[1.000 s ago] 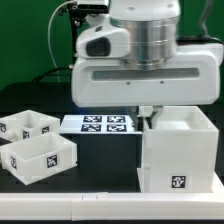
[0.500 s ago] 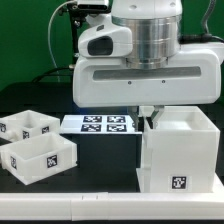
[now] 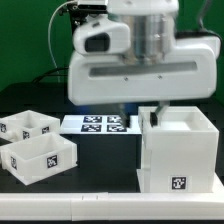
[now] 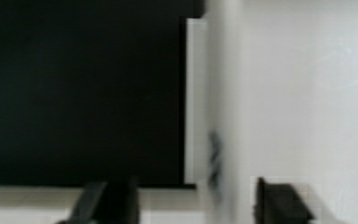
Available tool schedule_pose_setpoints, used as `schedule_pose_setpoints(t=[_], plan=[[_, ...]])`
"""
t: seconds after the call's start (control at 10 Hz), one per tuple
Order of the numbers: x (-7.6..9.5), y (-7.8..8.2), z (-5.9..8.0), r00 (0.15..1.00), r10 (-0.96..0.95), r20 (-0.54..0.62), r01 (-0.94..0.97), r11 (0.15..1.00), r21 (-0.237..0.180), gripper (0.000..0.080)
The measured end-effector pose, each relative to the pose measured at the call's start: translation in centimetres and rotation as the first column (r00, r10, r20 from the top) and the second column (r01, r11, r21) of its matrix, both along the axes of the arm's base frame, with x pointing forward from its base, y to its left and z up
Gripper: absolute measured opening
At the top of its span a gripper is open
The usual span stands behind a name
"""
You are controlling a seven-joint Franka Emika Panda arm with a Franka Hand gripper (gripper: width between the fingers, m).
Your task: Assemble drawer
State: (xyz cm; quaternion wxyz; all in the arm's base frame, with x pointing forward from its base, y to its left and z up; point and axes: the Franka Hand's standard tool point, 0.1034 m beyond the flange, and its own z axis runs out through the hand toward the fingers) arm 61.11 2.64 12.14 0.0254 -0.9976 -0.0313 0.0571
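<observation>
The white hollow cube shell [image 3: 178, 150] stands on the black table at the exterior view's right, with a tag on its front. Two small white trays [image 3: 28, 127] [image 3: 42, 156] lie at the left, one behind the other. My gripper [image 3: 149, 113] hangs over the shell's upper left wall, mostly hidden by the big white hand. In the wrist view the shell's wall [image 4: 199, 100] runs between my two dark fingertips [image 4: 105, 203], which stand well apart. My gripper [image 4: 194, 205] is open and straddles the wall edge.
The marker board [image 3: 100, 124] lies flat behind, between the trays and the shell. A white ledge [image 3: 70, 205] runs along the table's front edge. A green backdrop stands at the back left.
The hand has risen and shifted a little toward the exterior view's left. The shell and trays have not moved.
</observation>
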Motion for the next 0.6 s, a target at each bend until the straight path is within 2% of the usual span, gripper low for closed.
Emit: schedule_pose_setpoints(t=[0.1,0.2,0.3,0.4,0.5,0.6], plan=[[0.0,-1.4,1.8,0.999,0.041,0.006,-0.041,0.999,0.001,0.0456],[0.1,-3.1,2.9,0.976,0.217,0.03,-0.217,0.976,0.015,0.0583],[-0.2,-5.4,3.5,0.943,0.33,0.047,-0.332,0.943,0.021,0.0583],[-1.1,-7.5,3.1,0.925,0.376,0.056,-0.378,0.925,0.027,0.0636],[-1.6,-8.4,2.8,0.902,0.427,0.056,-0.429,0.902,0.032,0.0636],[-1.5,-8.1,2.8,0.89,0.451,0.059,-0.454,0.891,0.034,0.0647]])
